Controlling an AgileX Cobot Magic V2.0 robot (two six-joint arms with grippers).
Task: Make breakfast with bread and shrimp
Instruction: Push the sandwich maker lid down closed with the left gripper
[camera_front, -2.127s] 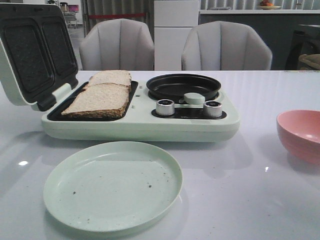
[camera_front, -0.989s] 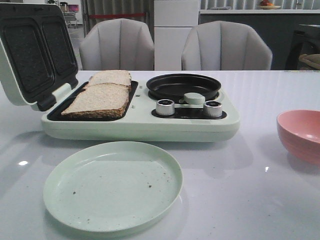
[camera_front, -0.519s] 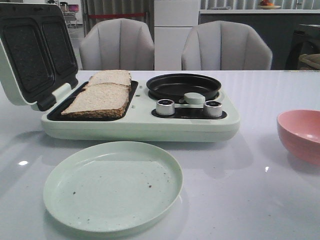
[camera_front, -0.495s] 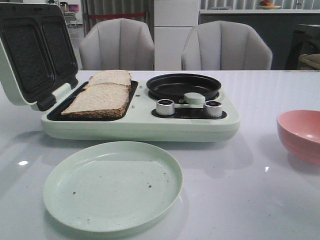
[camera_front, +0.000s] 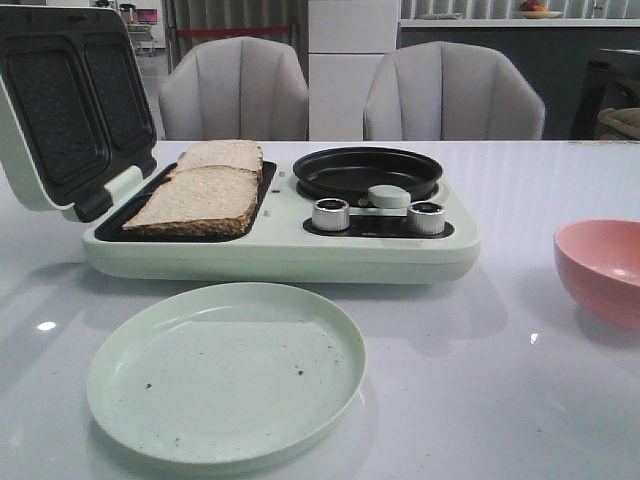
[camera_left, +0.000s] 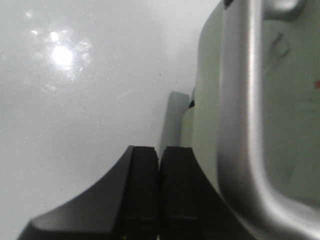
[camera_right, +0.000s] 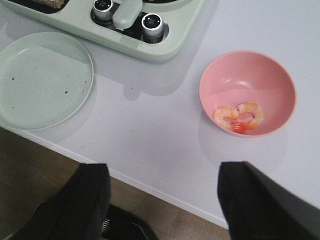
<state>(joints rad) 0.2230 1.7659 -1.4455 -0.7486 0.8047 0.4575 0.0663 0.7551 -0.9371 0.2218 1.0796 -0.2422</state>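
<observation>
Two slices of bread (camera_front: 200, 195) lie side by side in the open sandwich maker (camera_front: 280, 250) on the table. The shrimp (camera_right: 239, 116) rest at the bottom of a pink bowl (camera_right: 247, 92), which the front view shows at the right edge as the pink bowl (camera_front: 603, 268). My right gripper (camera_right: 162, 170) is open, high above the table's near edge, with nothing between its fingers. My left gripper (camera_left: 159, 150) is nearly shut, close beside the maker's pale green lid (camera_left: 280, 100). Neither gripper shows in the front view.
A pale green plate (camera_front: 226, 370) sits in front of the sandwich maker. A black round pan (camera_front: 367, 172) and two silver knobs (camera_front: 331, 214) occupy the maker's right half. Its lid (camera_front: 65, 100) stands open at the left. Two grey chairs (camera_front: 452, 92) stand behind the table.
</observation>
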